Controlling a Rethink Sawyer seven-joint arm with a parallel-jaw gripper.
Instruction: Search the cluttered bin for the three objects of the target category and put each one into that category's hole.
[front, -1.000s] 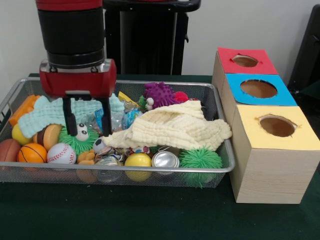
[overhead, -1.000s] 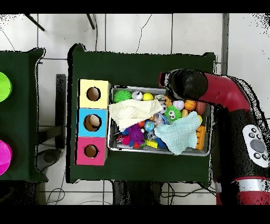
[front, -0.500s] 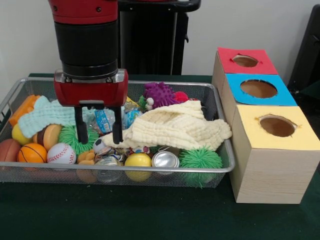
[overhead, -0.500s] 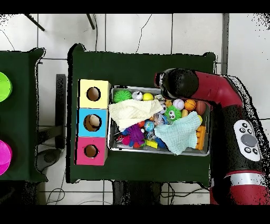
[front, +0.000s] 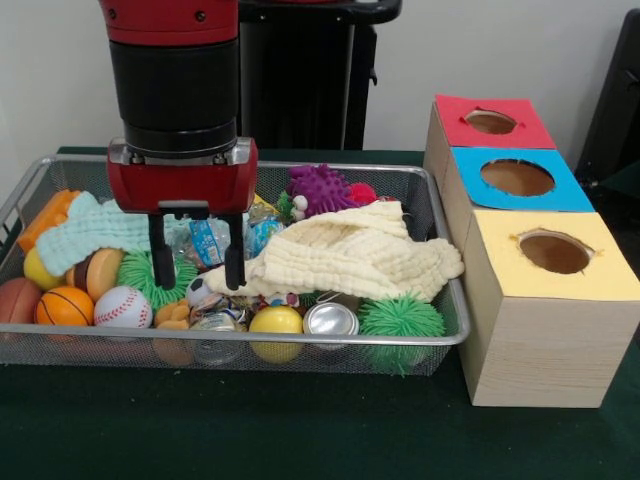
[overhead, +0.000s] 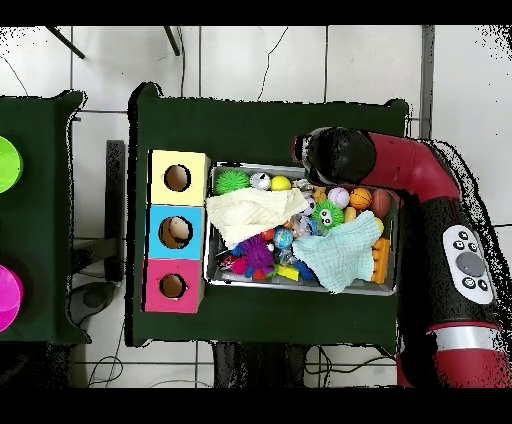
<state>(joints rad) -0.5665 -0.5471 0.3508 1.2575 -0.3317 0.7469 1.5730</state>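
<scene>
Gripper hovers above the wire bin in the front view, jaws apart and empty over a small soccer ball beside the cream cloth; the red, blue and yellow holes look empty, so I judge nothing sorted yet. Overhead, the arm covers that bin corner, and the target category cannot be told.

Front camera low and close across the table, overhead camera straight down, both sharing wire bin
</scene>
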